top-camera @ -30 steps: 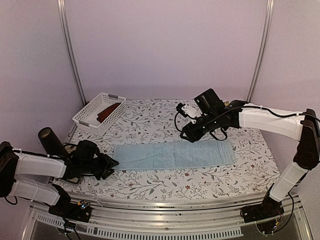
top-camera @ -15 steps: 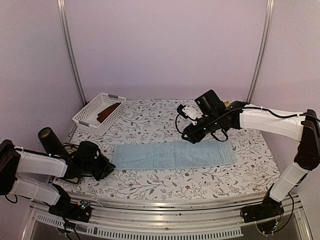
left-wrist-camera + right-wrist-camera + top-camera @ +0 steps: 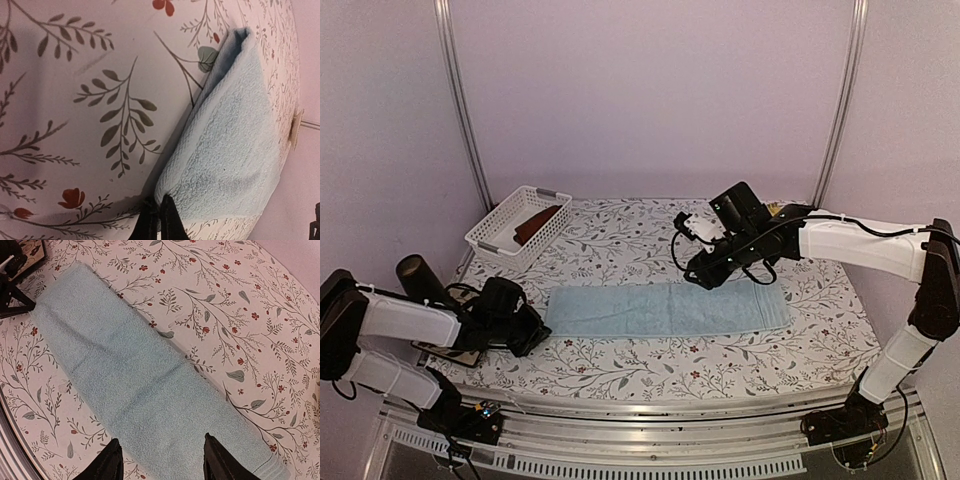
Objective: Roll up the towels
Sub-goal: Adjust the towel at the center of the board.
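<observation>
Left end effector [image 3: 159,200] newly clamped at the left end of the pale blue towel [image 3: 665,309].
The towel lies flat and unrolled, a long folded strip across the middle of the bench [image 3: 650,370]. The left jaws stood half apart a second ago and are now together, apparently pinching the strip's near left corner. The cloth itself has not shifted, so rolling has probably yet to begin from that end. The right end effector [image 3: 161,439] hovers over the strip's right part, jaws apart and empty. The rust-red towel [image 3: 540,224] lies in the white basket [image 3: 492,240], far left.
</observation>
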{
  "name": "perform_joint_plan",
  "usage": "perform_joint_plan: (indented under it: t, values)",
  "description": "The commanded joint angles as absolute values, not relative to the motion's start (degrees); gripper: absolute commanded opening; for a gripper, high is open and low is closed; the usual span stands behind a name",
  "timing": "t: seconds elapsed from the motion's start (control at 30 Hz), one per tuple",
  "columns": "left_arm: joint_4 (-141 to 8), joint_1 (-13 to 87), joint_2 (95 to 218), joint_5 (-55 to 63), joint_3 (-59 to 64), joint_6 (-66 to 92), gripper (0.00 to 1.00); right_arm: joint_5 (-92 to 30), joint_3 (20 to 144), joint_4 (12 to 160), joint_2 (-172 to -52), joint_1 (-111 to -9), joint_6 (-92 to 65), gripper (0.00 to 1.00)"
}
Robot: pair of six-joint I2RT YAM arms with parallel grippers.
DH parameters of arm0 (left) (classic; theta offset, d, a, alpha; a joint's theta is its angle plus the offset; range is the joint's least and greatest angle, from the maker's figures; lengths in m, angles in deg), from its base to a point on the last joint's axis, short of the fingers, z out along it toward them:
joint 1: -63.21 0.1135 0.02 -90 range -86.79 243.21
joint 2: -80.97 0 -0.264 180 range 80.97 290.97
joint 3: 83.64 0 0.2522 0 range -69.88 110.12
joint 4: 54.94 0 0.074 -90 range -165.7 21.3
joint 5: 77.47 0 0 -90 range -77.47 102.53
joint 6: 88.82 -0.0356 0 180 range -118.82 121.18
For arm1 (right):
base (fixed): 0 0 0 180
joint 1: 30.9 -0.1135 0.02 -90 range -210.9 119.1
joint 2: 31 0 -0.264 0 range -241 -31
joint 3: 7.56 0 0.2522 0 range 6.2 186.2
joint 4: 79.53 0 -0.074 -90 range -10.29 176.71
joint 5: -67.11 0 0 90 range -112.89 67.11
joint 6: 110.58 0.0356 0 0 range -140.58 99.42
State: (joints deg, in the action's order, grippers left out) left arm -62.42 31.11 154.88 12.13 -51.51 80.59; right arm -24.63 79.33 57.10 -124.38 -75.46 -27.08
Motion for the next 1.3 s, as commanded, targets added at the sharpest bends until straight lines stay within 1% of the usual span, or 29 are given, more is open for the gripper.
perform_joint_plan:
  t: [0.0,0.23,0.47,0.57,0.73,0.9,0.93,1.03,1.1,1.2,1.27]
  values:
    - [-67.1,30.7,154.9,13.9,-50.1,78.1,0.0,-23.6,78.9,56.1,-122.5,-75.4,-27.7,0.56]
    - [-74.4,30.4,151.2,18.1,-43.5,72.2,0.0,-24.0,77.2,56.8,-121.8,-75.1,-26.5,0.56]
    - [-76.4,29.1,154.1,19.4,-36.2,63.4,0.0,-26.6,73.6,57.7,-120.6,-72.4,-23.9,0.55]
    - [-77.3,28.2,154.7,18.0,-36.3,63.8,0.0,-27.1,72.7,57.7,-119.6,-71.5,-23.5,0.55]
    - [-78.3,26.7,151.2,16.9,-40.2,69.1,0.0,-26.6,71.6,57.6,-118.3,-71.2,-23.9,0.55]
    - [-83.5,25.9,147.8,19.1,-41.7,71.6,0.0,-26.4,71.2,56.9,-118.8,-70.4,-23.2,0.55]
    - [-84.2,25.9,147.4,19.5,-42.0,71.9,0.06,-27.0,71.1,56.9,-118.8,-69.9,-22.5,0.55]
    - [-84.4,25.9,147.2,18.7,-42.8,72.5,0.3,-28.6,70.4,57.0,-118.3,-67.6,-20.3,0.58]
    - [-83.9,25.8,147.3,18.0,-42.7,72.2,0.42,-29.9,69.6,57.2,-117.9,-65.3,-17.3,0.61]
    - [-83.8,25.8,147.8,18.1,-41.4,71.2,0.55,-32.9,68.6,56.9,-117.5,-60.2,-14.1,0.65]
    - [-83.9,25.8,148.4,18.8,-40.0,70.1,0.6,-35.1,67.7,56.6,-117.4,-56.5,-12.3,0.65]
